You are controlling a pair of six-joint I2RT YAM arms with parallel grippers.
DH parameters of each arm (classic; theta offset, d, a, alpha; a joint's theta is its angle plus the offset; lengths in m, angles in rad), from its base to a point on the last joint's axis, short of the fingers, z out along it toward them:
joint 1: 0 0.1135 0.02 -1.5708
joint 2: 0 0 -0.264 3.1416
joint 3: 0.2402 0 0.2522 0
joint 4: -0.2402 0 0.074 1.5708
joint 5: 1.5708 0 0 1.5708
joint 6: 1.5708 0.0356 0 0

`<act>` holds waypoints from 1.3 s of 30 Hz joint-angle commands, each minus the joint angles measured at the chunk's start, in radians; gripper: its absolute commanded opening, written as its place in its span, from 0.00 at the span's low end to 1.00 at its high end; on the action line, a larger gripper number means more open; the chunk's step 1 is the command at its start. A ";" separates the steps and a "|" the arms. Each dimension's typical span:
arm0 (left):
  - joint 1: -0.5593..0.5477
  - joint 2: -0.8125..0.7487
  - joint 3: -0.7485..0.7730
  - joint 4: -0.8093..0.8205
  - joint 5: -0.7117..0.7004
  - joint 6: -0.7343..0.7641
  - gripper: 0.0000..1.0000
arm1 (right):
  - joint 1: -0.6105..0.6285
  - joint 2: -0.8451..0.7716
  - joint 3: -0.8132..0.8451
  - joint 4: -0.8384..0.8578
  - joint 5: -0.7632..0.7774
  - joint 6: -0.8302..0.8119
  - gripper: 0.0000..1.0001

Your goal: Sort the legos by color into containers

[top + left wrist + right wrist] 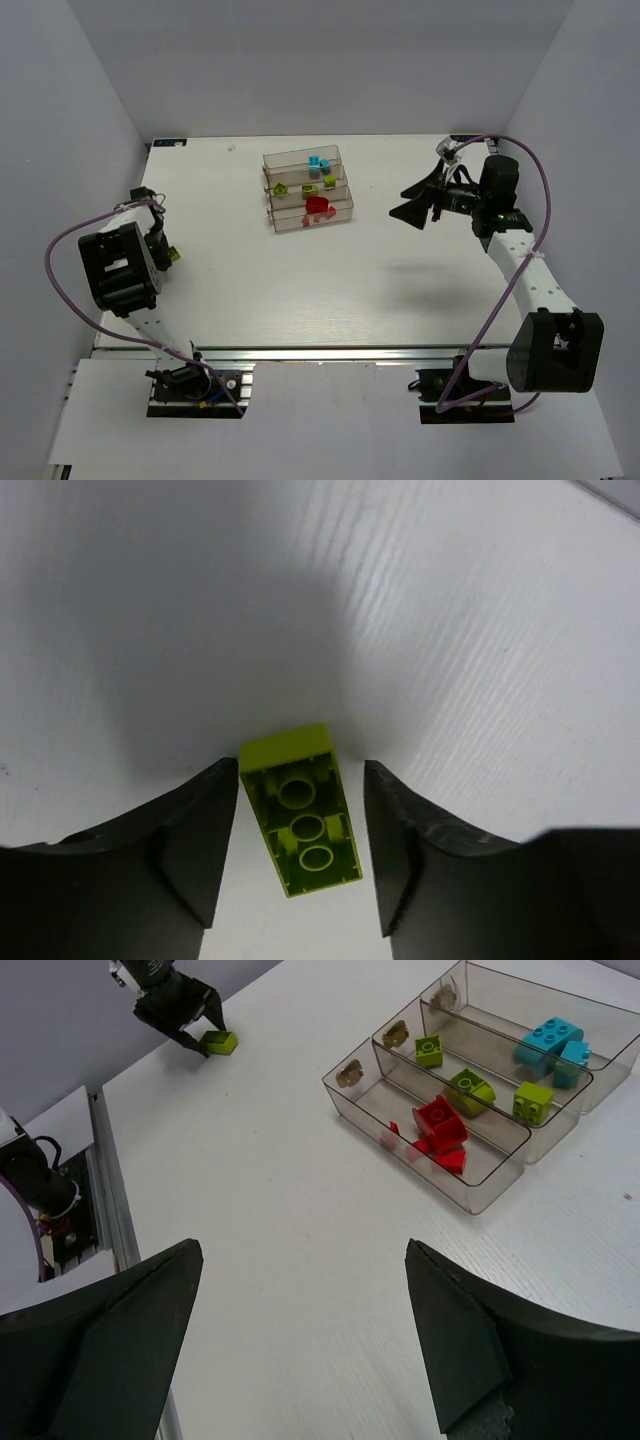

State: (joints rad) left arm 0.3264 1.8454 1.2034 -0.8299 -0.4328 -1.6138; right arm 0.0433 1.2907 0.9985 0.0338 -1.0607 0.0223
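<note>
A yellow-green lego [305, 820] lies underside up on the table, between the fingers of my left gripper [300, 768], with a small gap on each side. The jaws are open around it. The same lego [174, 257] and left gripper [165, 250] show at the table's left edge, and from the right wrist [218, 1042]. My right gripper [398, 201] [303, 1245] is open and empty, raised right of the containers [345, 212]. These clear bins [490, 1195] hold red legos [440, 1125] in the nearest, yellow-green legos [533, 1100] in the middle, and cyan legos [550, 1038] in the far one.
Grey walls close in the table on the left, back and right. The aluminium rail [330, 352] and both arm bases run along the near edge. A purple cable [60, 250] loops beside the left arm.
</note>
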 commanded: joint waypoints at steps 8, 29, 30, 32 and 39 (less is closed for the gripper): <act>0.013 -0.060 -0.030 0.118 0.129 0.116 0.22 | -0.033 -0.048 -0.024 0.075 -0.028 0.044 0.88; -0.364 -0.101 -0.041 1.040 1.022 0.915 0.00 | -0.029 -0.132 0.011 -0.147 0.252 -0.073 0.00; -0.381 -0.085 -0.015 1.058 1.034 0.955 0.00 | -0.029 -0.143 0.011 -0.137 0.260 -0.064 0.00; -0.424 -0.034 0.078 1.092 1.107 1.069 0.00 | -0.028 -0.174 -0.040 -0.103 0.271 -0.045 0.00; -0.481 0.110 0.272 1.123 1.155 1.610 0.00 | -0.031 -0.226 -0.129 -0.061 0.307 -0.058 0.00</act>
State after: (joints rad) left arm -0.1368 1.9316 1.4143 0.2634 0.6846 -0.3161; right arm 0.0143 1.0859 0.8837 -0.0734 -0.7864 -0.0319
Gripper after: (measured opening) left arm 0.453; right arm 0.004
